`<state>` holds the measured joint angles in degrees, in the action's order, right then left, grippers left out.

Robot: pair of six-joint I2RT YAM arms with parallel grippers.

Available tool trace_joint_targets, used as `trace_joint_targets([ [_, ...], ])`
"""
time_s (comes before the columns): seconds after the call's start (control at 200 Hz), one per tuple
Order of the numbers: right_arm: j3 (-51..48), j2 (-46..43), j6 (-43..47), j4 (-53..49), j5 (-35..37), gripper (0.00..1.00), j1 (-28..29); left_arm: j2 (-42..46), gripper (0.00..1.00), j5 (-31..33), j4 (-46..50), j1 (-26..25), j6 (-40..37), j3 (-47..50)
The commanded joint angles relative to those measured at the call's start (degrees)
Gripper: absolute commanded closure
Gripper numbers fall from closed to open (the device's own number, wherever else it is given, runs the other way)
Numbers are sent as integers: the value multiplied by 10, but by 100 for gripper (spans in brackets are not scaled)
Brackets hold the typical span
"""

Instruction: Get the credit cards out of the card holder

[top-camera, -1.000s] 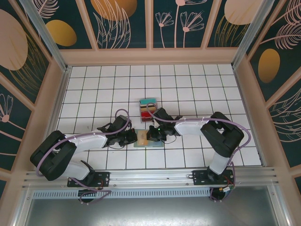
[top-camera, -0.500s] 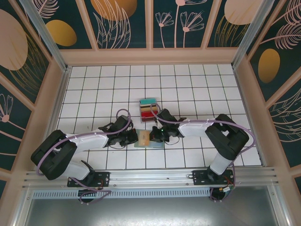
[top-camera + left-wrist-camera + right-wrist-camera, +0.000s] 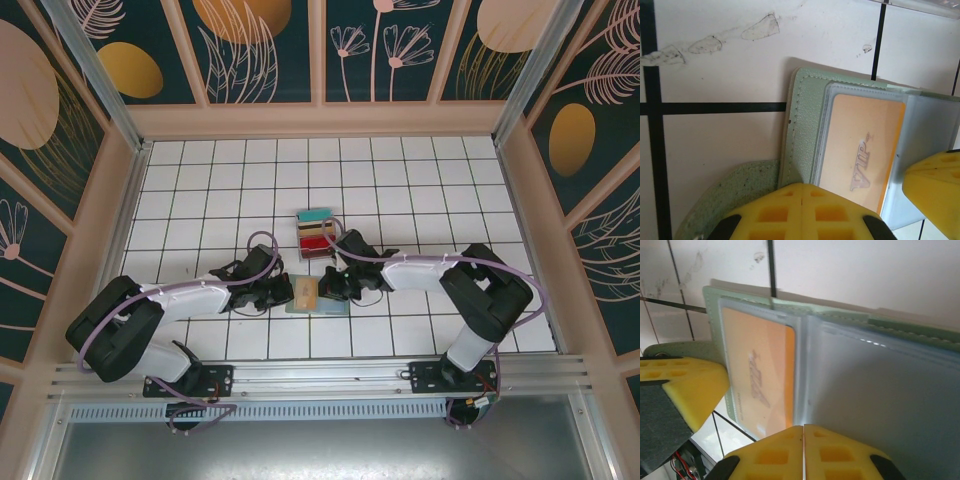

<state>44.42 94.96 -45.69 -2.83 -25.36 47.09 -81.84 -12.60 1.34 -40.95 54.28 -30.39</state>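
Observation:
The card holder lies open on the tiles between both grippers, grey-green outside with clear sleeves inside. A tan-orange credit card marked VIP sits in the left sleeve. The right sleeve looks pale grey-blue and I see no card in it. My left gripper is shut, its tips resting on the holder's left edge. My right gripper is shut, its tips down on the holder near the fold. The left gripper's yellow finger shows beside the card.
A clear tray holding a teal, tan and red stack stands just behind the card holder, close to the right wrist. Wooden walls ring the white tiled floor.
The right gripper has shifted slightly over the holder, and more of the tan card now shows. The left gripper has stayed on the holder's left edge.

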Motion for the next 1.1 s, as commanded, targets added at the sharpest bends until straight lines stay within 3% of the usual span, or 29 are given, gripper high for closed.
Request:
trace_joint_targets([
  [0.0,27,-6,1,4,0,88,9,-5,100,6,34,-4,1,-6],
  [0.255,23,18,0,-2,11,88,13,19,100,1,39,-4,-4,-29],
  [1.096,-6,-4,-5,-32,65,91,12,-33,100,-15,28,-10,-14,-27],
])
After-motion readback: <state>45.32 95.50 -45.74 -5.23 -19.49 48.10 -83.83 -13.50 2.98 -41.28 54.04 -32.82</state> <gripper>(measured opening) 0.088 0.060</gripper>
